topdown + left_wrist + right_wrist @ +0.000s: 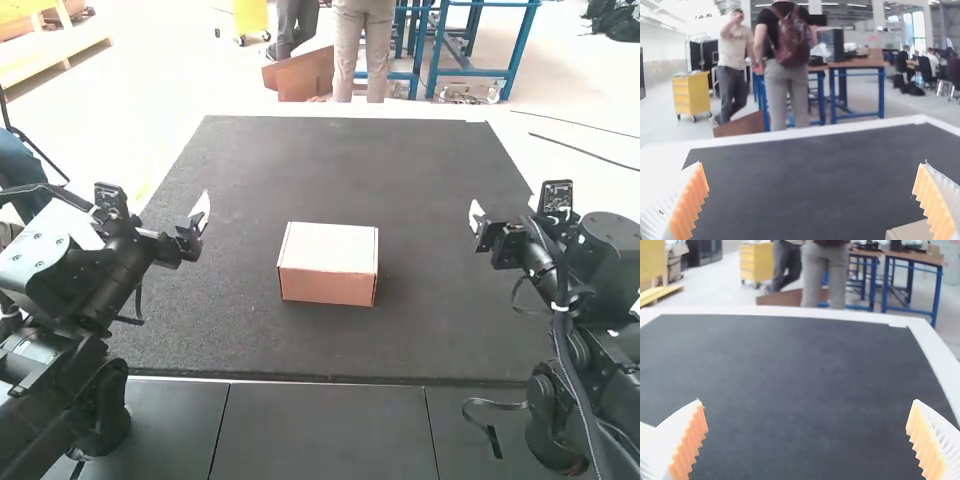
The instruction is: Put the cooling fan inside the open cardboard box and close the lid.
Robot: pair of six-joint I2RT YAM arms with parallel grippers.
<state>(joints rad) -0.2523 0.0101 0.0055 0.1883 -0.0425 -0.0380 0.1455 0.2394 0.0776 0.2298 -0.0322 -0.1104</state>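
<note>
Cardboard box [328, 262] sits near the middle of the black mat [350, 160], lid flaps down flat, top closed, plain brown sides, short ends facing the arms. Mat lies on the white desk [935, 355] and the box rests squarely on it, touching nothing else.

Left gripper [195, 228] is well apart from the box on the box's left, over the mat's edge and pointing level toward the far side of the mat. Its fingers [687, 202] are white and ribbed with orange pads, spread wide apart, nothing between them. In the left wrist view a corner of the box shows just beside one finger.

Right gripper [480, 228] is well apart from the box on the box's right, over the mat, about level with the left one. Its fingers [687, 445] are also white with orange pads, wide apart, gripping nothing, bare mat between them.
</note>
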